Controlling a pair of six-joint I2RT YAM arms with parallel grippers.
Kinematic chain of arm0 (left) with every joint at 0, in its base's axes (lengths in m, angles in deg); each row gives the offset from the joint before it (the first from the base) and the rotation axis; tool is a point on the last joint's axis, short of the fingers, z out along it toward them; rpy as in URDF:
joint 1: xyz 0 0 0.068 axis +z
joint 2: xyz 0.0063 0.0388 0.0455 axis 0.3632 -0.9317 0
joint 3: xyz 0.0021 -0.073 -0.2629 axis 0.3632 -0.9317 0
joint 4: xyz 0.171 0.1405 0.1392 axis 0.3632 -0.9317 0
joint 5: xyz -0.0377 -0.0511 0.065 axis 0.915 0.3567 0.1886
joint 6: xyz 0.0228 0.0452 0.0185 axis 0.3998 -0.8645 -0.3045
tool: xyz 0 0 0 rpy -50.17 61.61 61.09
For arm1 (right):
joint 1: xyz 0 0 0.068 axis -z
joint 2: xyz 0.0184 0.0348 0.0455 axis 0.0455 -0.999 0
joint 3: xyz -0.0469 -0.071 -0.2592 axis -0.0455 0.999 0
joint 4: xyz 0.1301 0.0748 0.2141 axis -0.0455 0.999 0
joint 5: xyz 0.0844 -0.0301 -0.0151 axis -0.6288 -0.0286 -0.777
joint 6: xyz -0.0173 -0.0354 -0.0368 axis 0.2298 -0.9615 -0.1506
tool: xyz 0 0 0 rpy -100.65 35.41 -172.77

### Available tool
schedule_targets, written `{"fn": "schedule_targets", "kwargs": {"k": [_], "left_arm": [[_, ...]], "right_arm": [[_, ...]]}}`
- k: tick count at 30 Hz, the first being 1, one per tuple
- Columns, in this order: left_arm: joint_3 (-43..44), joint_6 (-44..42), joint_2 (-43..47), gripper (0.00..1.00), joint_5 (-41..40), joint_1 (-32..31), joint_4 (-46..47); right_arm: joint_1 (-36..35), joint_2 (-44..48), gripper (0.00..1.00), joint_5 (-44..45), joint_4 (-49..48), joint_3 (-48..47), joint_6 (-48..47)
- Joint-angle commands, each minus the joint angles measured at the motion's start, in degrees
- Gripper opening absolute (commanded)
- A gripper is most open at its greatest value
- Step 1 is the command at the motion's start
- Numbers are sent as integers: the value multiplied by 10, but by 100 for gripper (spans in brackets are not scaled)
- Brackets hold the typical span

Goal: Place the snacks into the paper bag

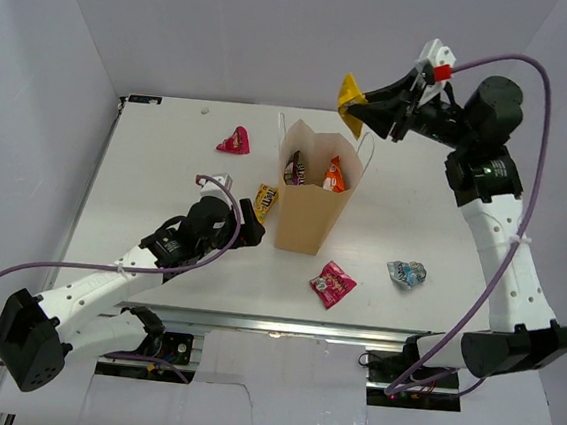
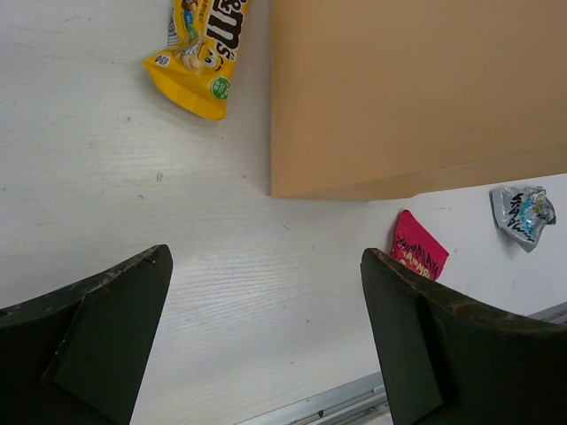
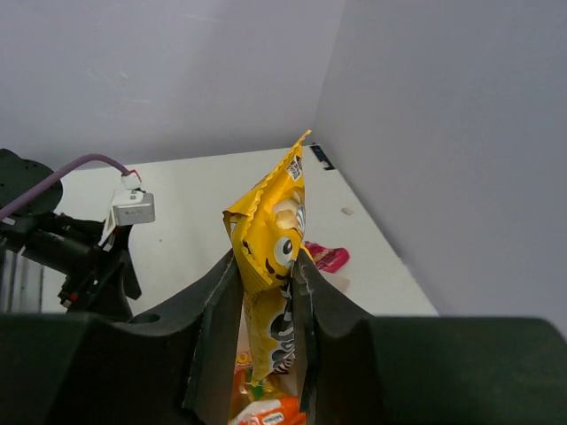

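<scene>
The tan paper bag (image 1: 310,200) stands open mid-table with a dark packet (image 1: 295,168) and an orange packet (image 1: 334,175) inside. My right gripper (image 1: 362,110) is shut on a yellow packet (image 3: 270,239) and holds it in the air just above the bag's far right rim. My left gripper (image 1: 253,232) is open and empty, low over the table beside the bag's left side (image 2: 407,88). On the table lie a yellow packet (image 1: 265,201), a pink packet (image 1: 234,141) behind and to the left of the bag, a pink-red packet (image 1: 332,284) and a silvery blue packet (image 1: 406,274).
The table's near metal edge (image 1: 283,325) runs in front of the bag. White walls close the table at the back and left. A small crumb (image 1: 205,110) lies near the back edge.
</scene>
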Motion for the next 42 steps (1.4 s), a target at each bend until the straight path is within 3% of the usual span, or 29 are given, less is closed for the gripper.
{"fn": "schedule_targets", "kwargs": {"k": [1, 9, 11, 12, 16, 19, 24, 28, 33, 38, 42], "left_arm": [[16, 7, 11, 98, -2, 4, -18], [20, -21, 17, 98, -3, 19, -43], [25, -31, 12, 98, 31, 38, -42], [26, -42, 3, 98, 50, 67, -39], [36, -71, -34, 98, 157, 152, -6], [81, -108, -101, 98, 215, 204, 3], [159, -167, -226, 96, 268, 218, 11], [225, -217, -322, 91, 270, 220, 2], [299, -246, -422, 87, 270, 221, -12], [350, -256, -483, 82, 276, 220, -25], [376, -254, -525, 79, 277, 213, -34]], "right_arm": [[-60, -48, 8, 63, 9, -8, 9], [-93, -92, 15, 125, 45, 42, -38], [-96, -96, 27, 132, 59, 43, -50], [-96, -96, 39, 133, 63, 40, -54], [-96, -83, 63, 132, 85, 12, -75], [-95, -67, 72, 125, 101, -13, -93], [-57, -34, 76, 79, 113, -11, -98], [54, 10, 77, 18, 116, 30, -83], [172, 70, 77, -3, 152, 162, -117], [224, 121, 77, -4, 163, 308, -135], [245, 151, 77, 6, 164, 374, -140]]}}
